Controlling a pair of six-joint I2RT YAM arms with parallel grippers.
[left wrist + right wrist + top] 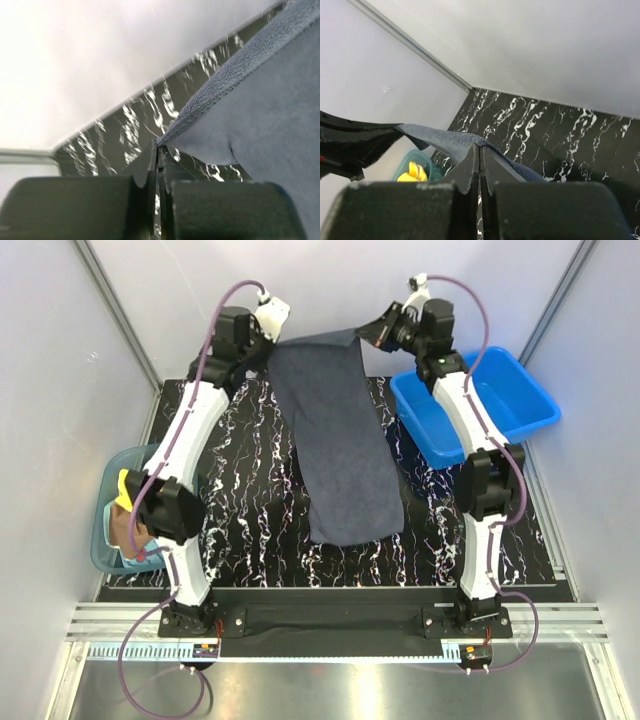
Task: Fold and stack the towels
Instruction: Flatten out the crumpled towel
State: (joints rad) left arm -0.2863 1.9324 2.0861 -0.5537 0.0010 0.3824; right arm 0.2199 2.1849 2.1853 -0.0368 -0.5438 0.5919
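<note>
Towel in hand: the dark slate-blue towel point(340, 440) is held up by its far short edge, one corner in each of your tools; the rest slopes down and lies flat on the black marbled surface point(250, 510)
Long axis: runs far to near down the middle of the surface, the near end slanting a little toward your right arm
Far edge: stretched level between the two tools, raised off the surface
Left tool point(268, 335): your wrist view shows the fingers pressed together on the towel's hemmed corner point(270, 115), tool tip at point(158, 146)
Right tool point(372, 335): fingers together, clamped on the other corner; the towel point(450, 140) drapes away from the tip point(480, 148)
Tub: a translucent teal tub point(103, 525) sits at the left edge beside your left arm, holding a bunched pale yellow towel point(124, 486) and a reddish towel point(120, 525)
Bin: a rigid blue bin point(510, 390) stands at the far right, just beside your right arm
Writing: cloths in the tub are too bunched and small to read any lettering
</note>
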